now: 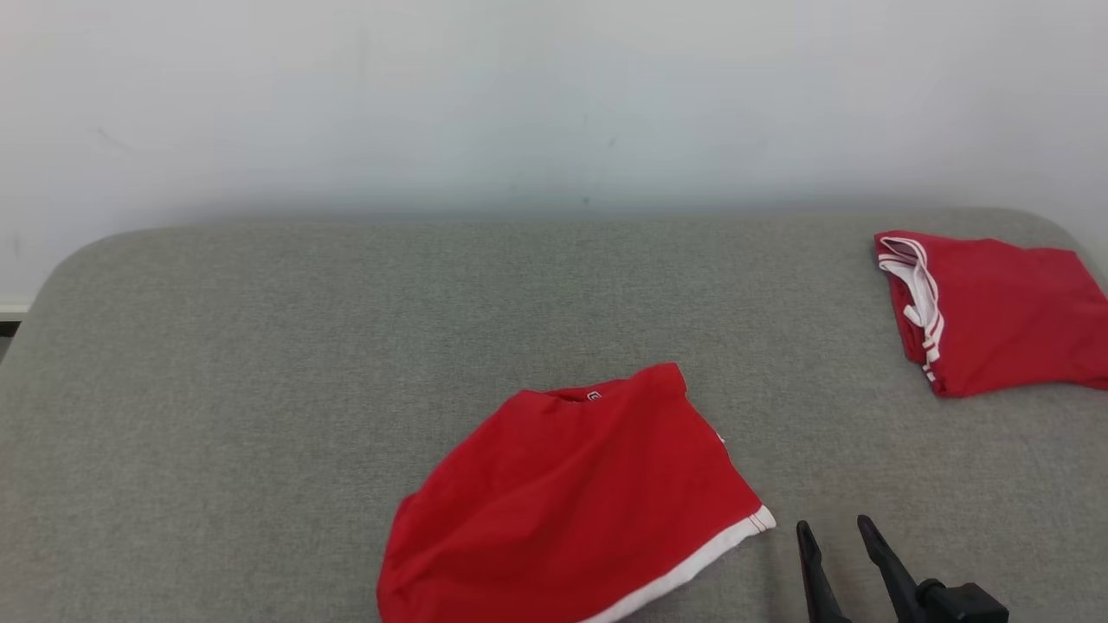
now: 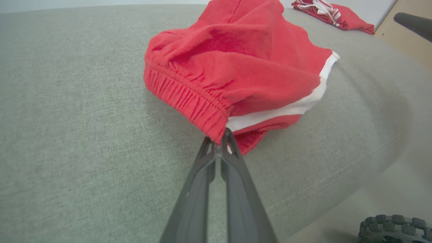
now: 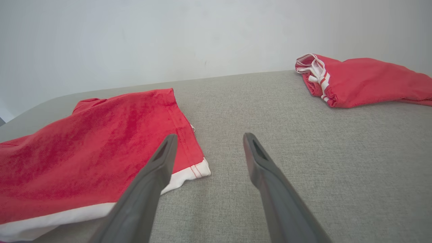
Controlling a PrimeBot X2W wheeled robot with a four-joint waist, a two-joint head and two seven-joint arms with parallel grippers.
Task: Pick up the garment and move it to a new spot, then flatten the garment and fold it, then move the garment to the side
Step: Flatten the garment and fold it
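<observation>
The garment (image 1: 571,493), red shorts with a white hem band, lies rumpled near the front middle of the grey padded table (image 1: 260,363). In the left wrist view my left gripper (image 2: 221,136) is shut, its tips pinching the corner of the garment (image 2: 236,60) at the gathered elastic waistband. My right gripper (image 1: 835,536) stands open just right of the garment's white-trimmed corner, with nothing between its fingers. The right wrist view shows that gripper (image 3: 209,138) low over the table, its left finger over the garment (image 3: 91,148) hem.
A second red garment (image 1: 995,311) with white drawstrings lies folded into a flat packet at the table's far right. A white wall (image 1: 554,104) runs behind the table. Bare grey cloth spreads across the left and middle. A dark wheel (image 2: 395,229) shows below the table's front edge.
</observation>
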